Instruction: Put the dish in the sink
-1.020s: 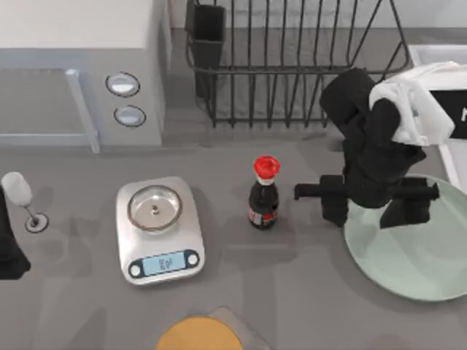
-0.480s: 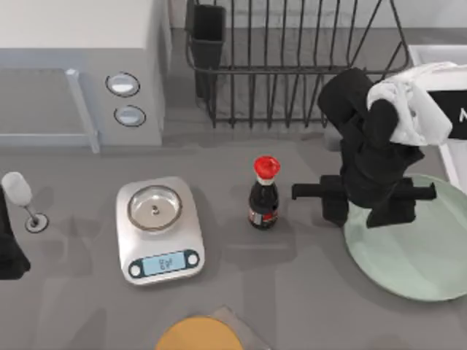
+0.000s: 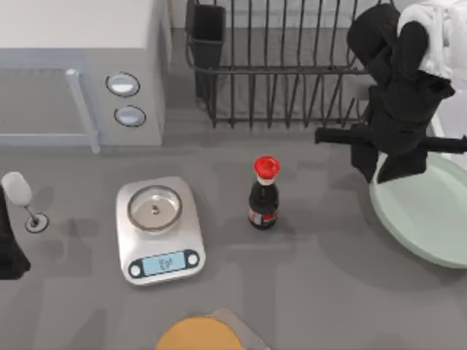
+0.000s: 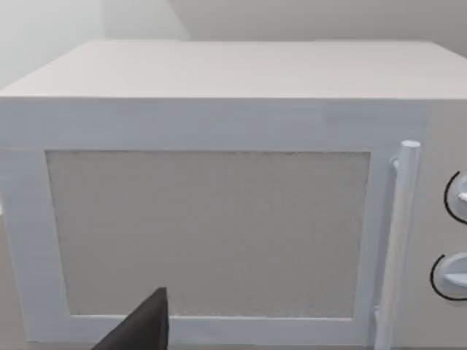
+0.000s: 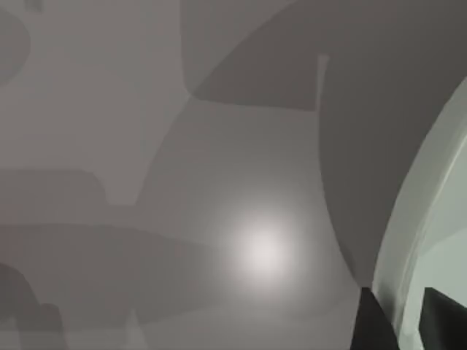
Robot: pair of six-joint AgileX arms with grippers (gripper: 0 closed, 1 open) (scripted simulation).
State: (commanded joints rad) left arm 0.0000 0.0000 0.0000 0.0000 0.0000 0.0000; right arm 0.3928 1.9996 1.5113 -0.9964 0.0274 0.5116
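The dish [image 3: 430,219] is a large pale mint-green plate at the table's right edge, tilted and raised off the surface, with its shadow below. My right gripper [image 3: 377,169] is shut on the dish's left rim. In the right wrist view the two dark fingers [image 5: 371,322] pinch the pale rim of the dish [image 5: 438,219] above the grey tabletop. The sink [image 3: 455,124] shows as a pale strip at the right edge, mostly behind the right arm. My left gripper [image 3: 9,255] is parked at the far left edge.
A dark bottle with a red cap [image 3: 264,195] stands mid-table. A silver scale [image 3: 159,230] sits to its left, a wine glass [image 3: 22,198] farther left. A microwave [image 3: 80,65] and black wire rack [image 3: 292,65] line the back. A yellow-orange disc [image 3: 198,334] lies at the front.
My right arm has lifted the dish and carried it to the right and toward the back, nearer the sink. The left arm has not moved.
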